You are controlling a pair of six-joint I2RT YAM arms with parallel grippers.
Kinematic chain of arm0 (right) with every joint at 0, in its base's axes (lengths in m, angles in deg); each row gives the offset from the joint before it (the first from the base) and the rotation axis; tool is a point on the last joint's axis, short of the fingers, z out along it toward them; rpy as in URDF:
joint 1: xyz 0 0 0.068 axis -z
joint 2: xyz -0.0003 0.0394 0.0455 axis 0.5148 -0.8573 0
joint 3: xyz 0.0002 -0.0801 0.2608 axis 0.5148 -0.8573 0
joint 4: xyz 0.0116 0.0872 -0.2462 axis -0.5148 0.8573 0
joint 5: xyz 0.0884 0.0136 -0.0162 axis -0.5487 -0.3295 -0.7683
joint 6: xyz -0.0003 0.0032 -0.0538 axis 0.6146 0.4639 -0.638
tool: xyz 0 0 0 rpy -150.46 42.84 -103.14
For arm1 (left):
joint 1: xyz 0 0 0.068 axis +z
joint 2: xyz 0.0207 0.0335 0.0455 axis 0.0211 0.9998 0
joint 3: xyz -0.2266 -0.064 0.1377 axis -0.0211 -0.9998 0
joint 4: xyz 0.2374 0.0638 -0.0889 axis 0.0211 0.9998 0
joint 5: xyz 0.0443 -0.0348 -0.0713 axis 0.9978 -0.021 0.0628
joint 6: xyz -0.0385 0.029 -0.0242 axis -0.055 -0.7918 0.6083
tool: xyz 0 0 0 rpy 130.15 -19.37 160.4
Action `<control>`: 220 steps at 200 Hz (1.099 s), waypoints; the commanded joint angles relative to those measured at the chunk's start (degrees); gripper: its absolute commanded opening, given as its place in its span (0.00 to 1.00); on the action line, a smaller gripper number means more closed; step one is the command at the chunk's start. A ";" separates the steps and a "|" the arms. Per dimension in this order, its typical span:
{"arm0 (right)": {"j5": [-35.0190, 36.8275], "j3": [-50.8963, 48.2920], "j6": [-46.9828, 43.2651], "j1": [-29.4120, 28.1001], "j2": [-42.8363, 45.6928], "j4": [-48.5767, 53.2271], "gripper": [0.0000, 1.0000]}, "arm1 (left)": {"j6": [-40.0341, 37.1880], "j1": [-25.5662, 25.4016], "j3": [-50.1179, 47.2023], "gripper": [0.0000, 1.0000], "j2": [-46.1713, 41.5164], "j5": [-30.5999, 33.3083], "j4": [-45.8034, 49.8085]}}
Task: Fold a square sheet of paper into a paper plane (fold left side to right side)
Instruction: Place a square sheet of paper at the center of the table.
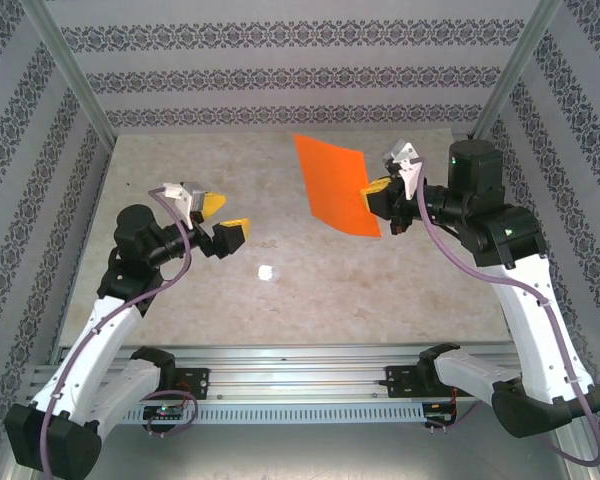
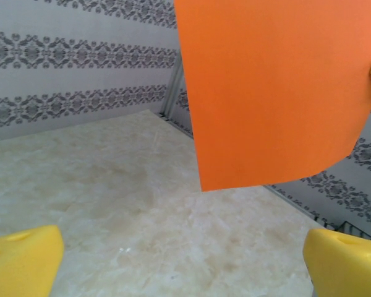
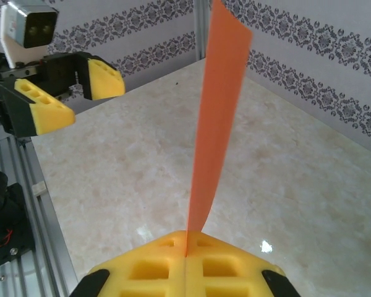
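**Orange sheet pinched in the air by the right gripper, left gripper open and apart**

In the top view the square sheet of paper point(image 1: 335, 185) hangs above the table point(image 1: 280, 310), at about 1 o'clock from the table's middle. It is flat and looks unfolded, standing on edge rather than lying down. The right gripper point(image 1: 372, 192) sits at 3 o'clock of the sheet and is clamped on that edge. Its own wrist camera shows the yellow pads pressed together with the paper point(image 3: 219, 124) rising edge-on from the seam between them point(image 3: 185, 250), towards 12 o'clock.

The left gripper point(image 1: 220, 218) is at 9 o'clock of the table's middle, well apart from the sheet, its jaws spread wide and holding nothing. From its wrist camera the two yellow fingertips point(image 2: 21, 260) sit at the lower corners, the bare marble-patterned tabletop lies between them, and the sheet point(image 2: 272, 93) hangs ahead at 1 o'clock with its lower corner curling slightly. The right wrist view also catches the left gripper point(image 3: 74, 96) at 10 o'clock, fingers parted.

A small bright patch of reflected light shows on the table at 4 o'clock of the left gripper
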 commanded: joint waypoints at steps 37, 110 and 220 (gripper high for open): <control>-2.76 6.33 -4.15 -4.15 -1.23 5.25 0.00 | 0.22 -2.02 4.29 1.00 5.62 -11.73 -13.36; -4.40 8.05 -4.66 -7.31 -1.45 4.45 0.00 | -1.71 -5.65 9.43 1.00 12.68 -15.50 -10.29; -6.16 3.17 -4.72 -6.75 1.32 0.52 0.00 | -4.63 -7.80 13.37 0.57 16.63 -21.03 -6.25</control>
